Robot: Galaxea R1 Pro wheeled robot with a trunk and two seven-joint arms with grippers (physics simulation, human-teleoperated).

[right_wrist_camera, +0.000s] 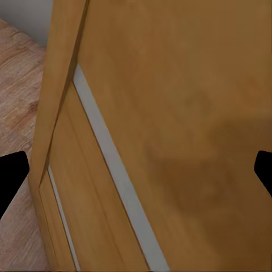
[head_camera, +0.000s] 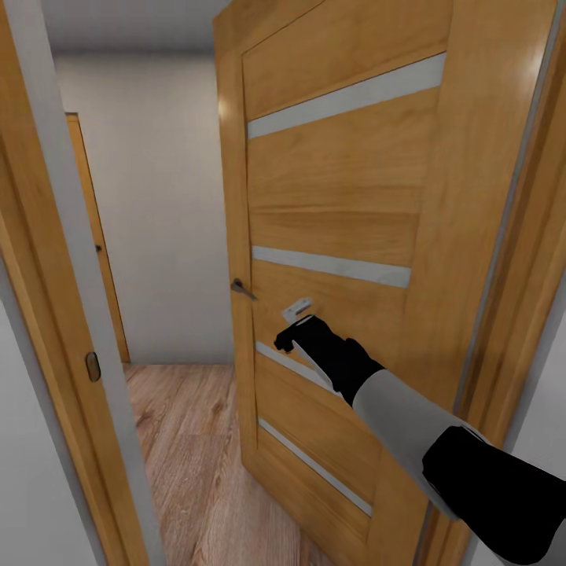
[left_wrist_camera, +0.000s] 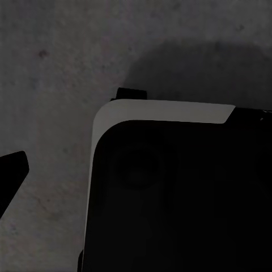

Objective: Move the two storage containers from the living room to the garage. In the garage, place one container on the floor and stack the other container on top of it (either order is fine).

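Your right gripper [head_camera: 295, 326] presses the wood-panelled door [head_camera: 338, 196], fingers spread and holding nothing. Left fingers [left_wrist_camera: 11, 173]: state unclear, over dark mottled concrete floor [left_wrist_camera: 51, 73]. Light plank flooring [head_camera: 189, 440] beyond.

Wood-panelled door [head_camera: 346, 236] with pale horizontal strips, standing partly open; metal handle [head_camera: 241, 288] on its edge. Right gripper [head_camera: 297, 326] against the door face, seemingly touching, jaws hard to read. Beyond, light wood-plank flooring [head_camera: 185, 440], plain wall [head_camera: 157, 220], second door [head_camera: 94, 236].

Soft even light, slight blur
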